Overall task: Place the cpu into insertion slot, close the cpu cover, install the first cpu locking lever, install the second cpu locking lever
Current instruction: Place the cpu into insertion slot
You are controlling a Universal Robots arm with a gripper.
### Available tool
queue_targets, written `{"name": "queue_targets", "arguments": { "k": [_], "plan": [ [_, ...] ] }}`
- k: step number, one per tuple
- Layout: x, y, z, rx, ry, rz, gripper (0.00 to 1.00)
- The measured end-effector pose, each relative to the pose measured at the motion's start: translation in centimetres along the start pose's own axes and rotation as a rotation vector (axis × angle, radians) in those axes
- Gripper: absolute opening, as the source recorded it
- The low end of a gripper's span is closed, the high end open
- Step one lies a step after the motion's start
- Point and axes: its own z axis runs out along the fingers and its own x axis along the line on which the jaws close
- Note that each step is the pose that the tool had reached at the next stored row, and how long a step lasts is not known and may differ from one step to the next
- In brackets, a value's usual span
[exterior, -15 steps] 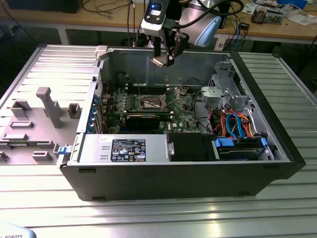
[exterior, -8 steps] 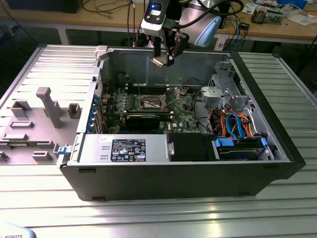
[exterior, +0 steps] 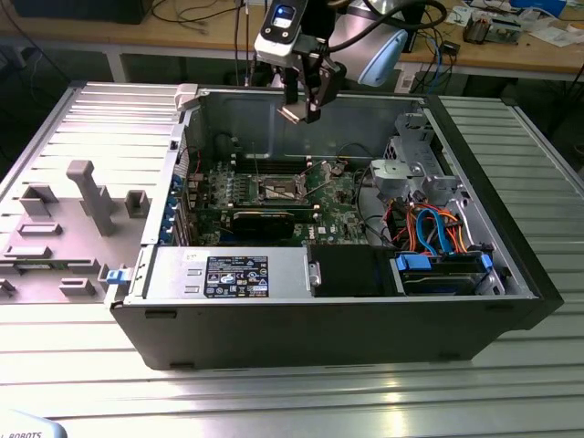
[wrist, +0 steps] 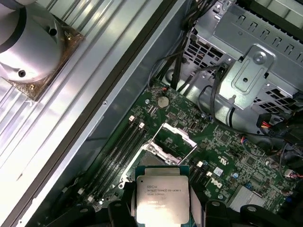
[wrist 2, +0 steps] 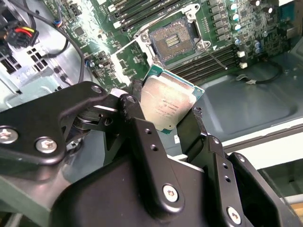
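- Pinching the cpu (wrist 2: 168, 106) by two opposite edges, the gripper (wrist 2: 165, 108) holds it in the air between black fingers (wrist 2: 142, 137), above the open computer case (exterior: 319, 324).
- The cpu is a flat square with a dull silver metal top (fine print across it) and a thin green border.
- It hangs over the green motherboard (wrist: 222, 142), clear of the insertion slot (wrist: 150, 160).
- The slot's contact field lies bare, and the cpu cover (wrist: 180, 133) stands tilted up beside it.
- The case holds the motherboard, a long black expansion card (exterior: 265, 219), a silver drive cage (exterior: 411, 169), and orange and blue cables (exterior: 438, 233).
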Motion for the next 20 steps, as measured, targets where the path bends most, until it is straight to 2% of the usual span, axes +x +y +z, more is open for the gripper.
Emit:
{"name": "queue_targets", "arguments": {
  "k": [10, 15, 20],
  "plan": [
    [0.0, 0.0, 0.0, -0.0002, -0.0008, 0.009, 0.54],
    [0.0, -0.01, 0.04, -0.0018, -0.0085, 0.098, 0.54],
    [0.0, -0.01, 0.05, -0.002, -0.0093, 0.107, 0.54]
  ]
}}
